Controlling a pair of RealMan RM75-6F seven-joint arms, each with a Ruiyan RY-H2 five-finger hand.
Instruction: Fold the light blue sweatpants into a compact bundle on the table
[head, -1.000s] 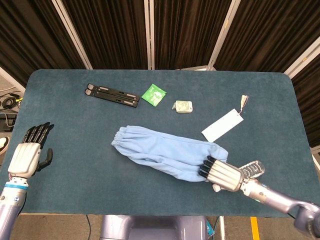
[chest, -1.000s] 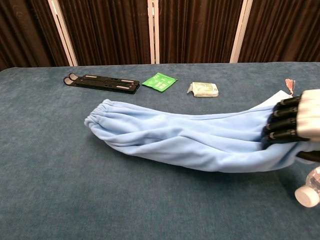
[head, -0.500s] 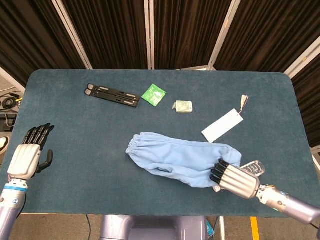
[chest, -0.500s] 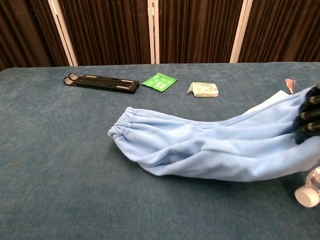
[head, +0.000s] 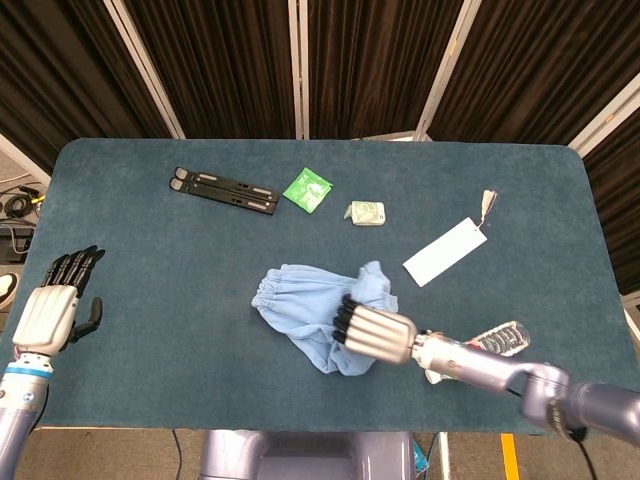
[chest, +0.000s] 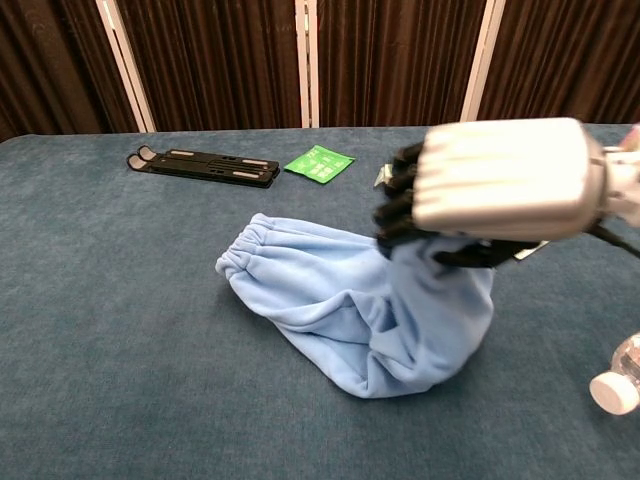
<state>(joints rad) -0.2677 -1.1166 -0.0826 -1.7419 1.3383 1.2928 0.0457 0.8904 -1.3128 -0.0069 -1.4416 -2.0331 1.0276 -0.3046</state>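
The light blue sweatpants (head: 310, 310) (chest: 330, 300) lie near the table's front middle, elastic cuff end toward the left. My right hand (head: 375, 333) (chest: 490, 190) grips their other end and holds it lifted above the middle of the garment, so the cloth doubles over itself. My left hand (head: 55, 305) hovers open at the table's left front edge, far from the pants; the chest view does not show it.
At the back of the blue table (head: 150, 250) lie a black folding stand (head: 222, 190), a green packet (head: 307, 188) and a small wrapped pack (head: 366, 212). A white card with a tassel (head: 445, 250) sits right. A clear bottle (head: 500, 340) (chest: 618, 380) lies near my right forearm.
My right hand has lifted the pants' right end and carried it leftward over the garment, folding it. Before that it dragged the pants to the right. My left hand barely moved.
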